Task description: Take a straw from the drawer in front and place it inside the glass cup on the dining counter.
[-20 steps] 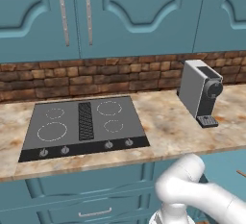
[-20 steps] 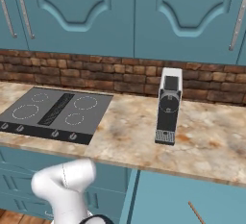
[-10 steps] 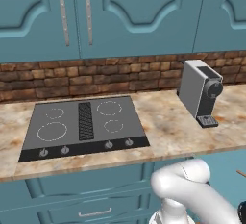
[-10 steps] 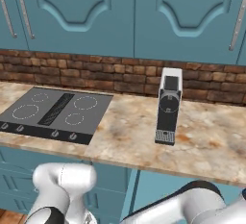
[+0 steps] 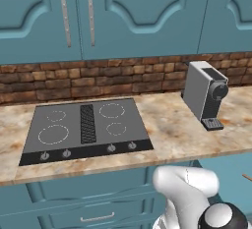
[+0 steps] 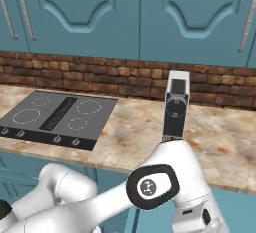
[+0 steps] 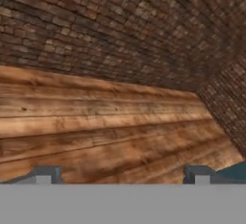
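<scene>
Since a second ago the white arm [image 6: 165, 177] has swung up and across the lower part of the right base view, where before only its rounded shoulder showed; the brick-backed counter [image 5: 167, 129], cooktop [image 5: 86, 129] and grey coffee machine [image 5: 205, 95] sit exactly where they were. In the hand view the gripper [image 7: 122, 176] points at a wooden plank floor [image 7: 105, 127] meeting a brick wall [image 7: 120, 31], and its two dark finger tips [image 7: 44, 174] stand far apart at the bottom edge with nothing between them, so the jaws are spread wide and empty. At the right edge of the left base view, below the counter top, a short thin tan-orange sliver [image 5: 247, 177] slants against the teal; it may be the straw, though too little shows to be sure. A teal drawer front [image 5: 93, 208] with a small silver bar handle sits closed below the cooktop.
</scene>
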Available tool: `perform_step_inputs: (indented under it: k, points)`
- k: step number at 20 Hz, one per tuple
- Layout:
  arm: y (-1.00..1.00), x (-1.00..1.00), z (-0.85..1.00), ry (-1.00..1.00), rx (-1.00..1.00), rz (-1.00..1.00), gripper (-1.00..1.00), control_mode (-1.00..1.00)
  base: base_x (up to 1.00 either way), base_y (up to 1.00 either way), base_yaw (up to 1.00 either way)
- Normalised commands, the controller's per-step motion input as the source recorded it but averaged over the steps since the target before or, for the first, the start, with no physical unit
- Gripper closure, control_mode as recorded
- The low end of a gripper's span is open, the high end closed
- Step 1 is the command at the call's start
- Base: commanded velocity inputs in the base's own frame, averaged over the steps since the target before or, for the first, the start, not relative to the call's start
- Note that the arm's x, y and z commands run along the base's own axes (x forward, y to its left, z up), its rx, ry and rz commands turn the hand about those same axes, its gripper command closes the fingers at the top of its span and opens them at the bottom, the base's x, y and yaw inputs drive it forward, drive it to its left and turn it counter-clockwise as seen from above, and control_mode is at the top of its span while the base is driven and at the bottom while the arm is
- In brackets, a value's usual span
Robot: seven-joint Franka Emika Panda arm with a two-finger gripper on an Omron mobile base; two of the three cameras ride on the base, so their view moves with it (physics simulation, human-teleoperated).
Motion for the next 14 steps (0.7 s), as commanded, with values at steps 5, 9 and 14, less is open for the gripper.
perform_step_inputs:
  k: [5, 9, 14]
  points:
    - [0.01, 0.28, 1.00, 0.46, -0.03, -0.01, -1.00, -1.00, 0.00, 0.00, 0.00]
    - [-0.22, 0.32, 0.66, 0.46, 0.24, 0.00, -1.00, -1.00, 0.00, 0.00, 0.00]
    - [-0.24, 0.28, 0.49, 0.40, 0.52, 0.00, -1.00, -1.00, 0.00, 0.00, 0.00]
